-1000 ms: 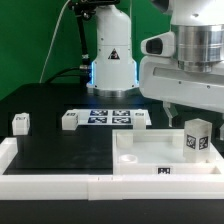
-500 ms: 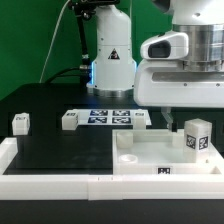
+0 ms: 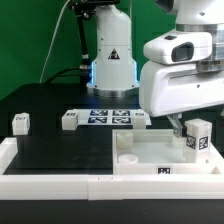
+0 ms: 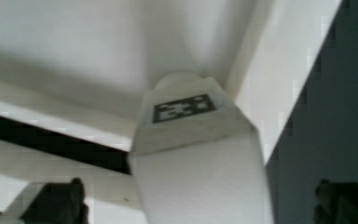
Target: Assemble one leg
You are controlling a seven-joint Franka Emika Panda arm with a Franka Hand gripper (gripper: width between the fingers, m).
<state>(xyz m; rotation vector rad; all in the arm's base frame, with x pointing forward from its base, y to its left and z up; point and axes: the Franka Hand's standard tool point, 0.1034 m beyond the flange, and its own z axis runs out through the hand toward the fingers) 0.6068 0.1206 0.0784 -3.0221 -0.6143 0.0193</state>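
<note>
White plastic fills most of the exterior view: the tray (image 3: 140,160) is lying at the front of the black table (image 3: 60,145), toward that view's right, with a round hole showing near its front left corner. The leg (image 3: 196,136) is standing upright in the tray's front right corner, its square tag facing the camera. Just behind and above it, the arm's bulky white wrist is hanging, and the gripper (image 3: 178,124) is reaching down beside the leg on its left side; only a dark fingertip is showing below the housing there, so whether it is touching the leg cannot be told from this angle.

The wrist view is looking down along the leg (image 4: 194,160), which is rising between the two dark fingertips (image 4: 55,200) at the picture's lower corners. Both tips are standing well clear of the leg's sides, with open space between each and the block, so the claw is released and is gripping nothing. The tray's white walls are showing around the leg's tagged top.

Farther back on the table, the marker board (image 3: 108,117) is lying flat. Two look-alike blocks are resting apart from the tray: one (image 3: 69,120) just beside the board's left end, another (image 3: 20,122) near the table's left edge. A third block (image 3: 140,118) is sitting behind the tray.
</note>
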